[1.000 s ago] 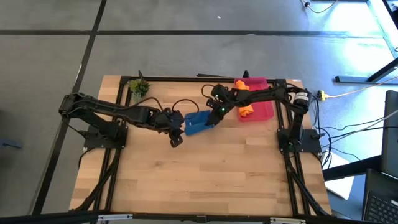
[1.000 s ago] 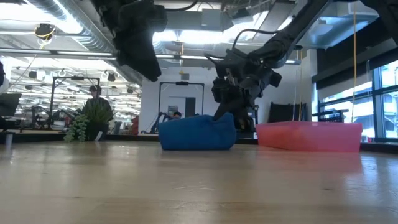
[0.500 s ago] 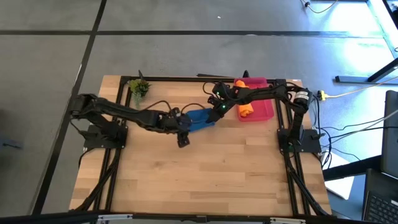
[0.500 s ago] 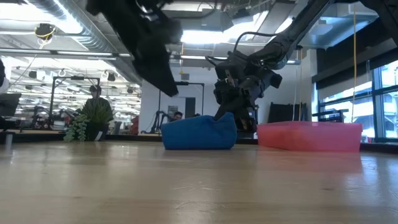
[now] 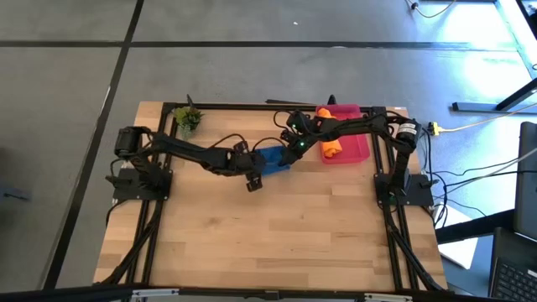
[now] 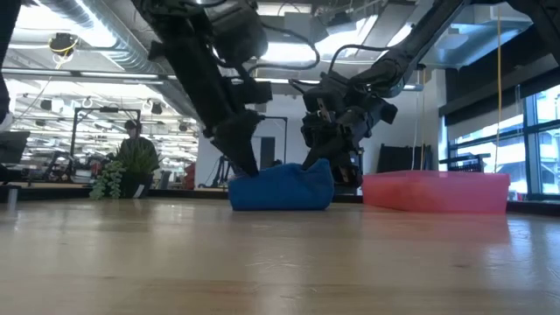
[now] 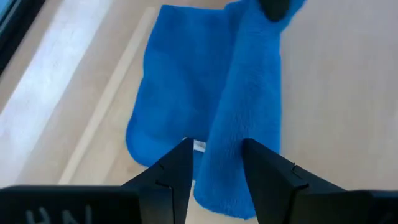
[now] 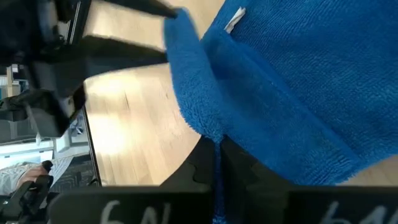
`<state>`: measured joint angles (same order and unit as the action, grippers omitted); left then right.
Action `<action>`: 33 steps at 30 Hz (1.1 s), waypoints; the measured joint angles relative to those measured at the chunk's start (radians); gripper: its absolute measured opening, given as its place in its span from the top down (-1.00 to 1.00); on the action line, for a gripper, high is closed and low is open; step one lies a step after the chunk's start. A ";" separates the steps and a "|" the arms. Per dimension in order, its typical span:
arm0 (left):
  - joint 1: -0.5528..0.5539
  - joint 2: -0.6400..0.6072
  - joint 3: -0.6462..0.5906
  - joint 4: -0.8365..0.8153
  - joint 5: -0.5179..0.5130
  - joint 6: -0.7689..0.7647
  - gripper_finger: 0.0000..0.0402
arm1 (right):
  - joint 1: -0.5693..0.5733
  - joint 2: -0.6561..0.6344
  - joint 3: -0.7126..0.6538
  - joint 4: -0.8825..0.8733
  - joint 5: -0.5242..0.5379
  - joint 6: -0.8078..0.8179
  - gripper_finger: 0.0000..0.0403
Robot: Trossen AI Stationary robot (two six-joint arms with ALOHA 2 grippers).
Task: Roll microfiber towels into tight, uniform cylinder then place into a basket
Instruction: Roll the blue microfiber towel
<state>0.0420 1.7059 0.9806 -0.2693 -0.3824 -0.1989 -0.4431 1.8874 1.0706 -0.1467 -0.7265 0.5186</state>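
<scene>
The blue towel (image 5: 273, 157) was seen lying on the tabletop (image 5: 285, 235) just beside the basket (image 5: 359, 151), loosely folded rather than rolled, with a raised ridge of cloth running along it. The right gripper (image 6: 317, 156) was closed on a thin pinch of the towel's edge at the end nearer the basket, lifting that corner slightly. The left gripper (image 7: 214, 163) was held with its fingers apart, straddling the ridge at the opposite end; nothing was gripped by it, though whether the fingertips touched the cloth could not be told for certain. The orange towel (image 5: 333, 148) was already lying in the basket, and appeared to be bunched into a roll. The microfiber was judged to be light, soft and limp, likely to sag and unroll if released, so a hold across the full thickness of the fold, near each end, was thought best to keep the cylinder tight.
</scene>
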 joint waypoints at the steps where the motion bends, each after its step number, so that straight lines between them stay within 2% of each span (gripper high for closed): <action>1: 0.006 0.009 0.000 0.013 -0.001 0.015 0.36 | 0.000 0.000 0.000 0.000 0.000 0.000 0.97; 7: 0.035 0.039 0.000 0.078 0.011 0.078 0.36 | 0.000 0.000 0.000 -0.001 0.003 -0.004 0.97; 28: 0.097 0.167 0.001 0.209 0.061 0.078 0.36 | 0.001 0.000 0.000 -0.006 0.030 -0.025 0.96; 33: 0.097 0.168 0.001 0.208 0.079 0.079 0.36 | 0.001 0.000 0.000 -0.006 0.029 -0.054 0.87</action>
<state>0.1394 1.8736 0.9817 -0.0616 -0.3035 -0.1203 -0.4423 1.8870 1.0706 -0.1523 -0.6971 0.4649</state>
